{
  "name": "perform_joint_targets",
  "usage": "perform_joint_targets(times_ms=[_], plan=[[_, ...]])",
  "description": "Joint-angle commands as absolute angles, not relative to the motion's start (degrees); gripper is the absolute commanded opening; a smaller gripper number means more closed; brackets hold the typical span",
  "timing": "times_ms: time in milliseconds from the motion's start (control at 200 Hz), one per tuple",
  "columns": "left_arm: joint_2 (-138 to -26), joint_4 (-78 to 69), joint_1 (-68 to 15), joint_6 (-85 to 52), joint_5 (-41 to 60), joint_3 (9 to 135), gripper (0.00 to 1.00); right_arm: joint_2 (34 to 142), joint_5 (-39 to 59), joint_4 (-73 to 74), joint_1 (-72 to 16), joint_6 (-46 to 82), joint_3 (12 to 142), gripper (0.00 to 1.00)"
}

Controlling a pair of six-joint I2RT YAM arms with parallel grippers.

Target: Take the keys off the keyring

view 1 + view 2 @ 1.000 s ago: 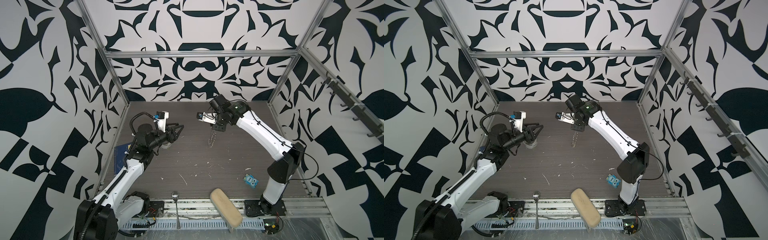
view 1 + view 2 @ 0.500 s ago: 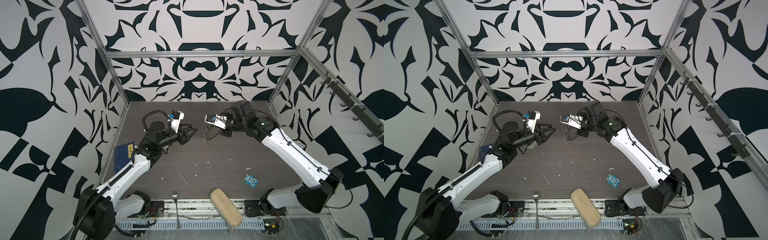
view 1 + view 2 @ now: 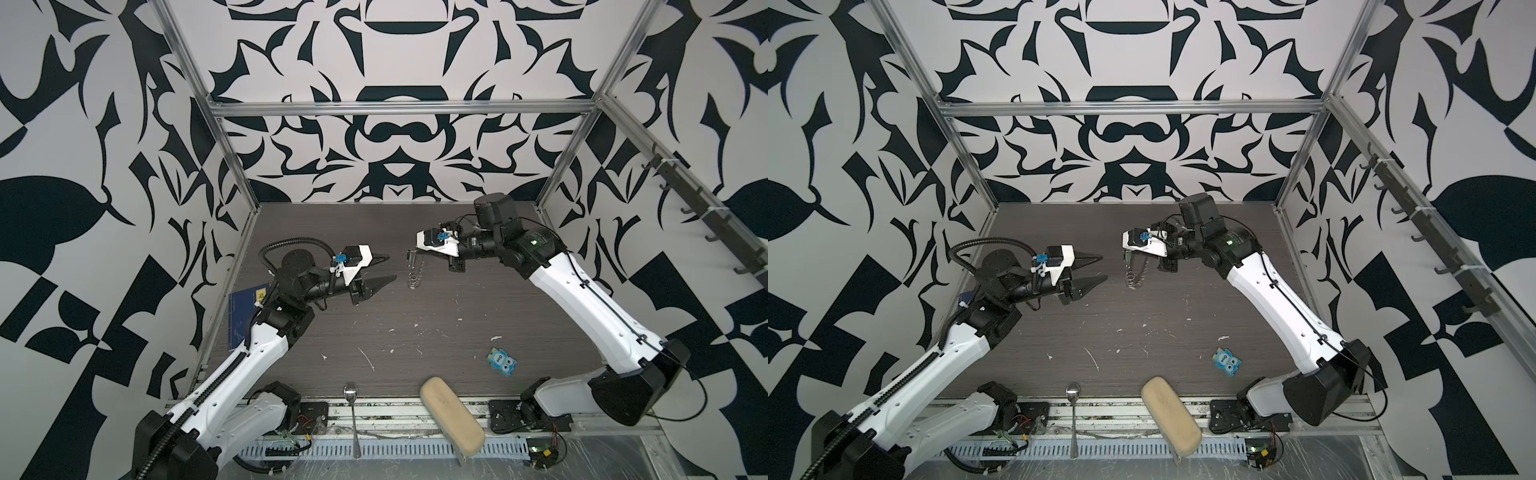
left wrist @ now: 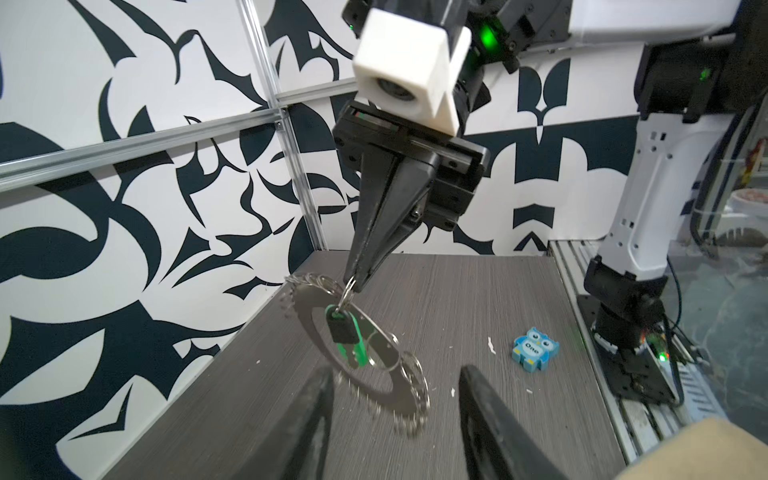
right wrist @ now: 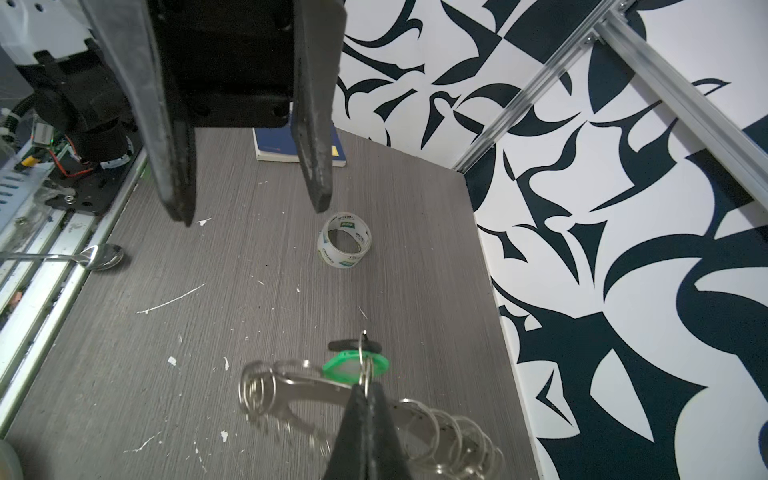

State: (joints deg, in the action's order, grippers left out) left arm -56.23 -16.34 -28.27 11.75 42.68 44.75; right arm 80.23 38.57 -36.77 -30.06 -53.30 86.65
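The right gripper (image 4: 353, 286) is seen closed, with its jaws pressed together on a small ring of the keyring (image 4: 409, 376). The keyring is hung from these tips above the tabletop (image 4: 478, 291), and its many small silvery rings are strung around a wide loop. The green key (image 4: 356, 352) is carried on the same pinched ring and is laid against the loop, dark end uppermost in the left wrist view. In the right wrist view the key (image 5: 353, 365) is seen just beyond the closed tips (image 5: 365, 387).

In both top views the keyring (image 3: 412, 277) (image 3: 1133, 277) is shown dangling between the two arms, toward the back of the tabletop. The left gripper (image 3: 391, 268) is held level and pointed at it from nearby, jaws apart and nothing between them; no contact with the keyring is visible.

Farther out, a tape roll (image 5: 345, 241) is laid flat and a blue book (image 5: 299, 145) is laid flat by the left wall. A spoon (image 3: 351, 399), a beige case (image 3: 451, 411) and an owl eraser (image 3: 500, 361) are placed near the front edge.
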Motion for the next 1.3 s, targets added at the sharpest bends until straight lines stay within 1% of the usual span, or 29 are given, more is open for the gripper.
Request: perform_joint_targets(times_ms=[0, 90, 410, 630, 900, 1165, 1245, 1295], plan=[[-56.3, -8.0, -28.4, 19.5, 44.3, 48.4, 0.51, 79.2, 42.0, -36.5, -30.1, -56.1, 88.2, 0.0], [-57.7, -7.6, -28.6, 19.9, 44.3, 49.5, 0.45, 79.3, 42.5, -36.6, -30.0, -56.7, 87.8, 0.0], [-62.4, -6.0, -30.2, 23.0, 44.8, 54.3, 0.43, 78.0, 43.8, -37.4, -30.8, -58.6, 87.2, 0.0], [-64.5, -3.7, -31.1, 25.8, 45.0, 57.1, 0.4, 77.9, 43.6, -38.3, -31.7, -59.0, 86.6, 0.0], [-66.8, 0.7, -32.7, 29.6, 44.7, 59.5, 0.32, 77.7, 43.5, -38.9, -32.3, -59.0, 87.0, 0.0], [-67.3, 3.9, -32.9, 32.5, 42.7, 60.9, 0.2, 77.8, 43.8, -40.2, -33.0, -59.2, 88.0, 0.0], [-67.3, 4.2, -32.9, 33.3, 42.4, 61.2, 0.12, 77.9, 43.8, -40.6, -33.3, -59.2, 88.2, 0.0], [-67.5, 5.3, -32.9, 33.8, 42.2, 61.9, 0.12, 77.9, 43.8, -40.7, -33.4, -59.3, 88.4, 0.0]])
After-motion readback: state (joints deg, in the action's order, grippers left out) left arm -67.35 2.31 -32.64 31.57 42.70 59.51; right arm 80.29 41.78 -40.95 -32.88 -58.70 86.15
